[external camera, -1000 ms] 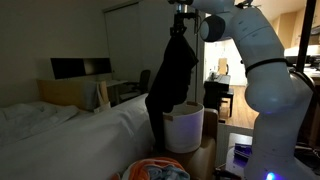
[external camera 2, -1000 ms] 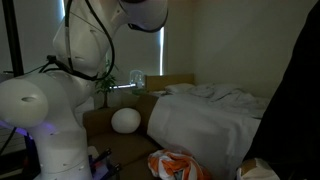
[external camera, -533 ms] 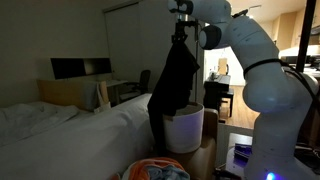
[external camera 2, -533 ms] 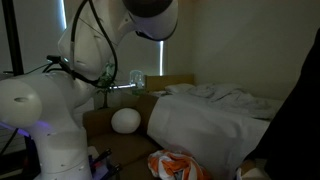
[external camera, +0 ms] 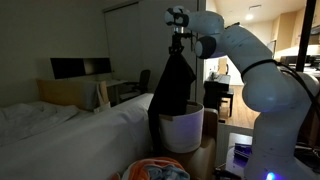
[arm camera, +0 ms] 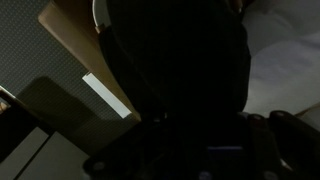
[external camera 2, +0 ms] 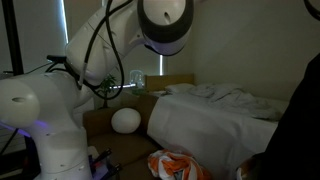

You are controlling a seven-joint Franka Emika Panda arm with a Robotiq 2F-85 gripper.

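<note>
Dim bedroom, white bed (external camera: 60, 130) at eight o'clock. At twelve o'clock the robot's tool (external camera: 178, 42) is clamped on a dark garment (external camera: 172, 88), gripped by its top so it hangs straight over a white bin (external camera: 186, 132).

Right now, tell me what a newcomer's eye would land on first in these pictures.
First, the dark garment hanging full length from the gripper, high in an exterior view, its lower end outside the white bin beside the bed. Next, the robot's big white arm arching over it, and the orange patterned cloth at the bottom edge.
</note>
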